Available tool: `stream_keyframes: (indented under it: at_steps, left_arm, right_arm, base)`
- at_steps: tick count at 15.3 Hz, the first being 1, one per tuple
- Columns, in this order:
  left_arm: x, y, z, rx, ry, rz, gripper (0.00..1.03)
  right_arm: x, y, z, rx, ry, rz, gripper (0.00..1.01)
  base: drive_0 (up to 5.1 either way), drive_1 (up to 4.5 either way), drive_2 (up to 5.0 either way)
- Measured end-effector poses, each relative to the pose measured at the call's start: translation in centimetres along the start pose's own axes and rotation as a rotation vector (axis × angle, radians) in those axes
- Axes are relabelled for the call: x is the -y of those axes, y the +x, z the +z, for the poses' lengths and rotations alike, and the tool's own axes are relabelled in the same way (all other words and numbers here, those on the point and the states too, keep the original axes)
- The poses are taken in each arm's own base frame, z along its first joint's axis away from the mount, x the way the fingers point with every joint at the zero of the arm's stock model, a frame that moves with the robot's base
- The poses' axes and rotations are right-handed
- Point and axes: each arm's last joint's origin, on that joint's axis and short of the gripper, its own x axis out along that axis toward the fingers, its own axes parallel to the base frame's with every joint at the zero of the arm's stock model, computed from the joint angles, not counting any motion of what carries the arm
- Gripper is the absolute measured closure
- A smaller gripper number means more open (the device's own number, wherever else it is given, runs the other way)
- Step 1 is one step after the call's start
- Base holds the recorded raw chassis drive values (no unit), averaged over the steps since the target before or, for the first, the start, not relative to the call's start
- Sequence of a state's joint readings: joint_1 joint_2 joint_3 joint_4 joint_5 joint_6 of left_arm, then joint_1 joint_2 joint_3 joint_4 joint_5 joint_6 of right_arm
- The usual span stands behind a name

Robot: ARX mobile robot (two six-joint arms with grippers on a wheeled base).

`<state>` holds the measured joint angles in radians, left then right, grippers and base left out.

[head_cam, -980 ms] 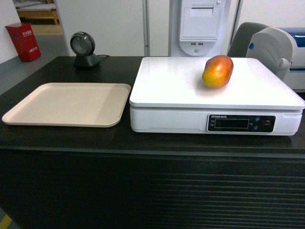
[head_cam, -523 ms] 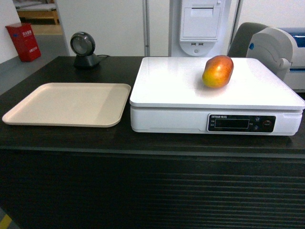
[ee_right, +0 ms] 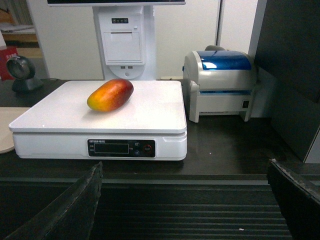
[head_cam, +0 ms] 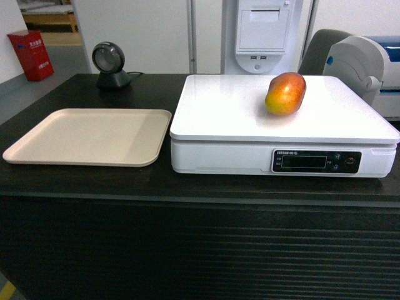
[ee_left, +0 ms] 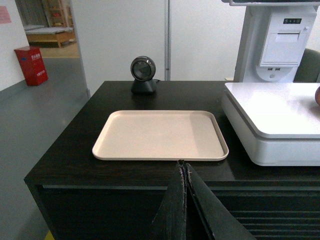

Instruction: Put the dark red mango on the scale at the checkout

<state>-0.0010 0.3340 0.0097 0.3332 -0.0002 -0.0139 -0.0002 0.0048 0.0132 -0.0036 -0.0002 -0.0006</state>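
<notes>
The dark red mango (head_cam: 285,93) lies on its side on the white platform of the scale (head_cam: 225,119), toward the back right, red end up and yellow end forward. In the right wrist view the mango (ee_right: 110,94) rests on the scale (ee_right: 150,115) with nothing touching it. The scale stands on the black checkout (head_cam: 94,181). My right gripper (ee_right: 185,167) is open and empty, held back in front of the counter's ribbed face. My left gripper (ee_left: 183,165) is shut on nothing, in front of the counter edge below the tray. Neither gripper shows in the head view.
A beige tray (head_cam: 87,136) lies left of the scale. A black barcode scanner (head_cam: 110,64) stands at the back left. A white and blue label printer (ee_right: 222,85) sits right of the scale, and a receipt printer unit (head_cam: 264,34) stands behind it.
</notes>
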Motion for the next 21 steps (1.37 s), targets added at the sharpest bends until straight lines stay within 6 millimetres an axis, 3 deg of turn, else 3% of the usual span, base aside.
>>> stream_keyframes:
  at_steps: [9, 10, 14, 21]
  left_arm:
    - [0.0, -1.8, -0.7, -0.054, 0.000, -0.003, 1.01]
    - [0.0, -2.1, -0.2, 0.006, 0.000, -0.002, 1.01]
    - [0.0, -2.1, -0.4, -0.012, -0.001, 0.000, 1.00]
    - [0.0, -2.1, -0.4, -0.012, 0.000, 0.000, 0.13]
  right_arm:
    - [0.0, 0.0, 0.0, 0.000, 0.000, 0.000, 0.03]
    - [0.0, 0.0, 0.0, 0.000, 0.000, 0.000, 0.03]
    - [0.0, 0.0, 0.0, 0.000, 0.000, 0.000, 0.03]
    - [0.0, 0.0, 0.0, 0.000, 0.000, 0.000, 0.03]
  base:
    - [0.0, 0.00, 0.0]
    - [0.0, 0.00, 0.0]
    - [0.0, 0.00, 0.0]
    - [0.0, 0.00, 0.0]
